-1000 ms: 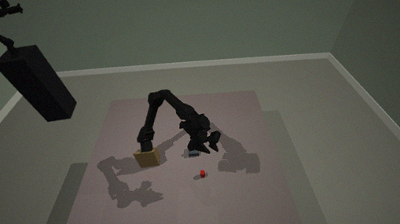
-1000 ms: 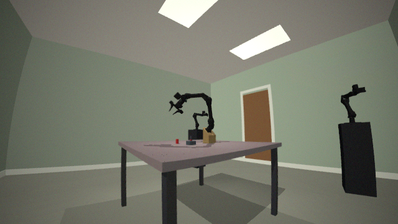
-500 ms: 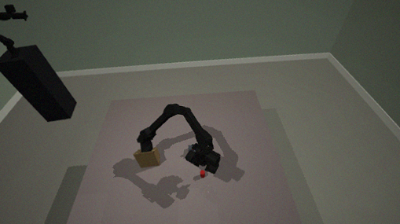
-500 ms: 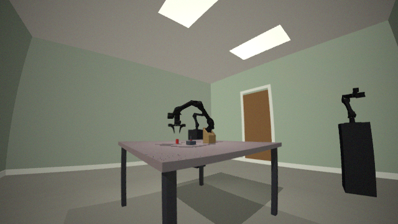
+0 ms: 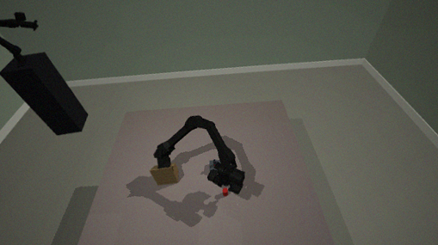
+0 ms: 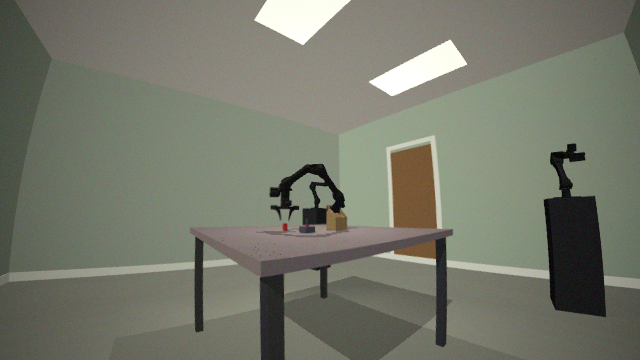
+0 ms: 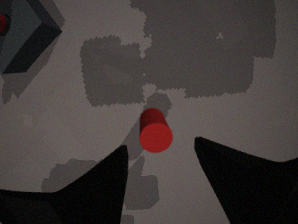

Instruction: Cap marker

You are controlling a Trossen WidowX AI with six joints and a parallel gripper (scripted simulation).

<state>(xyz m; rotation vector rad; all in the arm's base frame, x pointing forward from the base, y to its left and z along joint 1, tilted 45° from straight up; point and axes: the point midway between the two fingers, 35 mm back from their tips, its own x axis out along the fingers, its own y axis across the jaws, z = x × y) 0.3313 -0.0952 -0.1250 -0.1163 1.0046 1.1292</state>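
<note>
The pincer (image 5: 227,185) (image 6: 285,219) (image 7: 161,147) points straight down over the red cap (image 5: 225,191) (image 6: 285,227) (image 7: 156,137), its fingers parted fairly wide and holding nothing. In the exterior view the fingertips are just above the cap, one to each side of its line; the wrist view shows the cap in the gap between them, nearer the left finger in that picture. The cap stands upright on the pinkish surface (image 5: 270,243) (image 6: 320,250), loose and apart from the marker, with a plain red round end facing up.

To the right of the cap in the exterior view, near it but not touching, sits the dark blue-grey holder block (image 5: 213,165) (image 6: 307,229) (image 7: 30,45). The marker (image 6: 307,224) (image 7: 2,23) stands in it, a small red part showing at the top; in the wrist view it is cut off by the left edge of the picture. From the top, the arm hides most of the block.

The black arm (image 5: 202,122) (image 6: 316,169) arches over from a tan block (image 5: 165,175) (image 6: 336,221), right of the holder in the exterior view. Farther right, off the surface, another black arm (image 6: 562,172) stands on a tall black pedestal (image 6: 575,255).
</note>
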